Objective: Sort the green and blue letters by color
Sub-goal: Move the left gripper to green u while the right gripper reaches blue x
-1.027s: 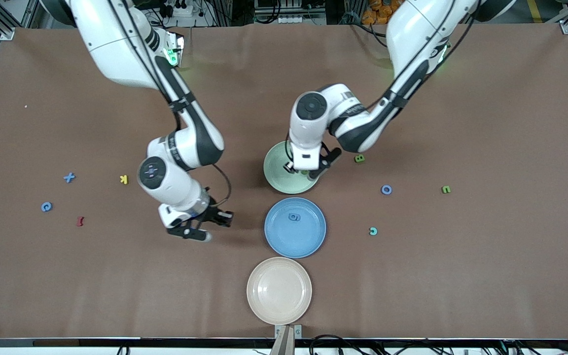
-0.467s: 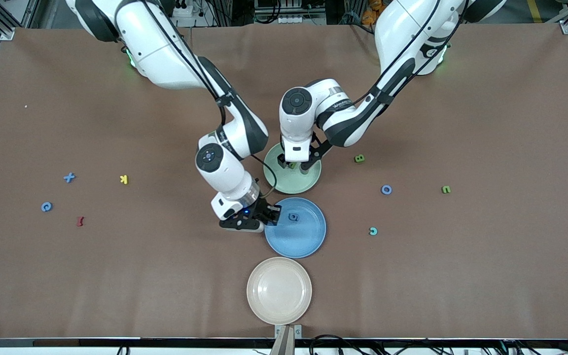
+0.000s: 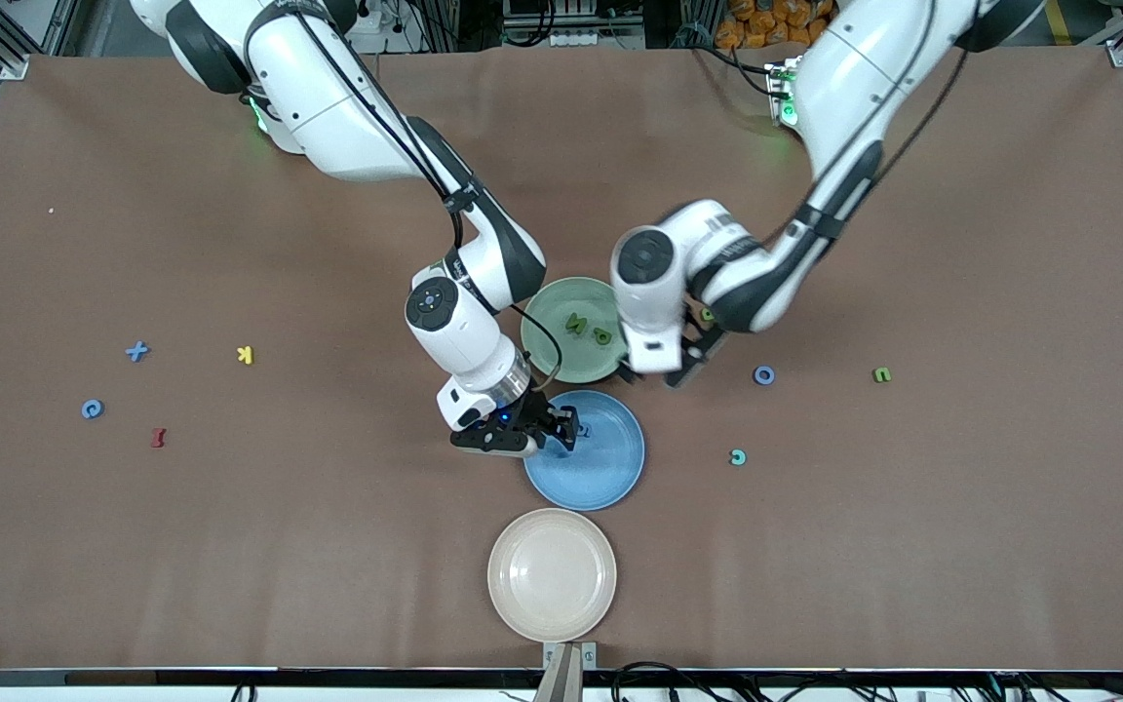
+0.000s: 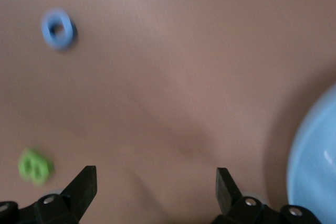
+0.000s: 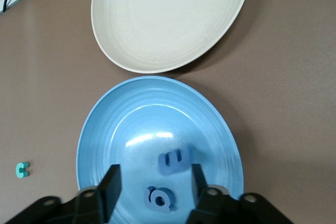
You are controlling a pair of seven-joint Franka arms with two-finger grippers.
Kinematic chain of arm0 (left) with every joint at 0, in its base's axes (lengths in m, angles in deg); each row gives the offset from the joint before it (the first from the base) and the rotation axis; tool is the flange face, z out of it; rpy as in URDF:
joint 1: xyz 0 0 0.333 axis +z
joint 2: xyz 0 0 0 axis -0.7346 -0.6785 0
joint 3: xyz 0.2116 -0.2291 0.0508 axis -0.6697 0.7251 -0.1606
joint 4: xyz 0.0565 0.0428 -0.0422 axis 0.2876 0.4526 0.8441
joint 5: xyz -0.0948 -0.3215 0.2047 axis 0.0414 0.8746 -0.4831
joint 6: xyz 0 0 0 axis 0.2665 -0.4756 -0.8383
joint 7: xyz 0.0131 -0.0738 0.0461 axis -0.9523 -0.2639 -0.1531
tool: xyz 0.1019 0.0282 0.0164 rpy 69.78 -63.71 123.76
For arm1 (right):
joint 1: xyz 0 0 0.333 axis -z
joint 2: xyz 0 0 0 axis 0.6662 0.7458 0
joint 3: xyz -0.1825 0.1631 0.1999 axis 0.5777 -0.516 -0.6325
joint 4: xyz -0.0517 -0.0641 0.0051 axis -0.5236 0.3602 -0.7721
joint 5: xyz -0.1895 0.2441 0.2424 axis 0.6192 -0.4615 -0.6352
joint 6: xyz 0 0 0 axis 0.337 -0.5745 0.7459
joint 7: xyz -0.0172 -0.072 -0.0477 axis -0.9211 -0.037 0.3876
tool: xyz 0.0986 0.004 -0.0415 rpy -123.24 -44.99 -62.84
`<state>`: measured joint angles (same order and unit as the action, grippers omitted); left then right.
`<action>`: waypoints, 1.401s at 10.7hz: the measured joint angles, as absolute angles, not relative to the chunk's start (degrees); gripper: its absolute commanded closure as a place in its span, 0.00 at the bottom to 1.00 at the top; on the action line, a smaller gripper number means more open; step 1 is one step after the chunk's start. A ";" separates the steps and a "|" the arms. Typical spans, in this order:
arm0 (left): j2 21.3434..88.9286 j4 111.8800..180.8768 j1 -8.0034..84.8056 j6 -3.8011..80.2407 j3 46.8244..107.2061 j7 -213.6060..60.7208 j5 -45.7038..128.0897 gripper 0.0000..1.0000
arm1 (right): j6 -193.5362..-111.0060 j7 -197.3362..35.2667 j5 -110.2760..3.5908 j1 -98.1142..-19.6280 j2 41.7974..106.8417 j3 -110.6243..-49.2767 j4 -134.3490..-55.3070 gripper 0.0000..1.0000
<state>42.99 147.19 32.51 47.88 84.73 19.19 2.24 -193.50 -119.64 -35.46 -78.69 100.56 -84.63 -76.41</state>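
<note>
Blue and green letters lie partly sorted on a wide brown tabletop (image 3: 961,546), shown here from largest thing to smallest. Three plates stand in a row at its middle: a cream plate (image 3: 552,574) nearest the front camera, then a blue plate (image 3: 600,468), then a green plate (image 3: 561,341). The right gripper (image 3: 561,429) hangs over the blue plate's rim, fingers apart, with nothing between them. In the right wrist view a blue E (image 5: 173,161) and a blue g (image 5: 158,198) lie in the blue plate just under it. The left gripper (image 3: 654,375) hovers over bare tabletop beside the green plate, fingers wide open and empty. Two green letters (image 3: 588,330) lie in the green plate. Toward the left arm's end lie a blue O (image 3: 764,374), a green B (image 4: 35,166), a green E (image 3: 881,374) and a teal letter (image 3: 738,456). Toward the right arm's end lie a blue X (image 3: 136,351), a blue G (image 3: 92,409), a yellow K (image 3: 245,354) and a dark red I (image 3: 159,438).
</note>
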 measured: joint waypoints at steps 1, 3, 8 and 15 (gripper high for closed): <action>43.27 148.18 36.17 48.54 85.07 17.58 0.92 0.00 | -193.06 -119.63 -35.28 -78.56 100.61 -84.53 -76.41 0.00; 46.07 153.52 41.48 53.33 86.15 13.57 0.57 0.00 | -187.73 -119.42 -33.51 -77.74 100.58 -84.13 -76.07 0.00; 53.81 165.82 54.27 58.07 91.61 1.92 0.53 0.00 | -176.55 -114.06 -29.56 -67.68 97.72 -83.64 -78.30 0.00; 53.95 168.34 73.64 58.37 96.07 -34.88 0.45 0.00 | -175.82 -97.02 -28.79 -45.48 83.69 -83.11 -98.05 0.00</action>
